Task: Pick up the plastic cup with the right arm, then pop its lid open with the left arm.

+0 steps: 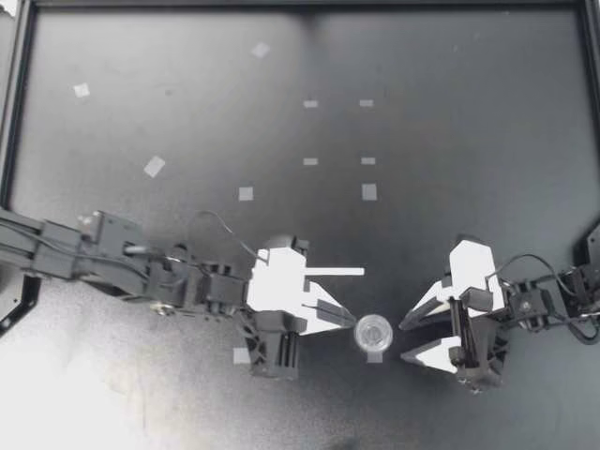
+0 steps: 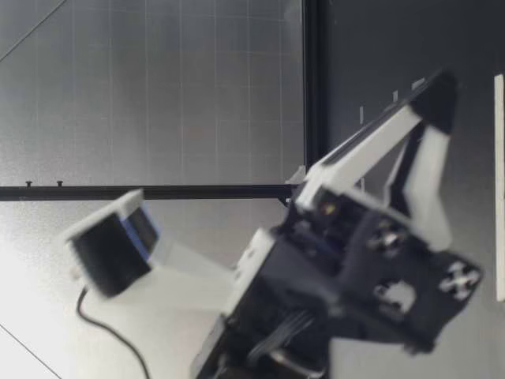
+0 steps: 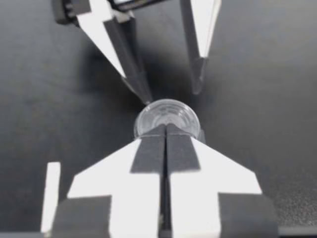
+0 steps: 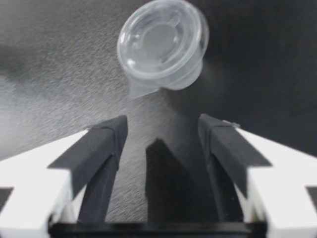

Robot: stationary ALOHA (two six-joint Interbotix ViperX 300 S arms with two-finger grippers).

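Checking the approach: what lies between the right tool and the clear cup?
Only bare table separates right tool and clear cup, as the right wrist view shows.

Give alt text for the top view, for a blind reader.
A small clear lidded cup sits on a dark table between two grippers. My left gripper, shut, points its tip at the cup; my right gripper, open, faces it.

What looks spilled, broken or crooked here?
Nothing stands out. The little clear cup stands upright with its lid on, nothing spilled, between my shut left tool and my open right tool.
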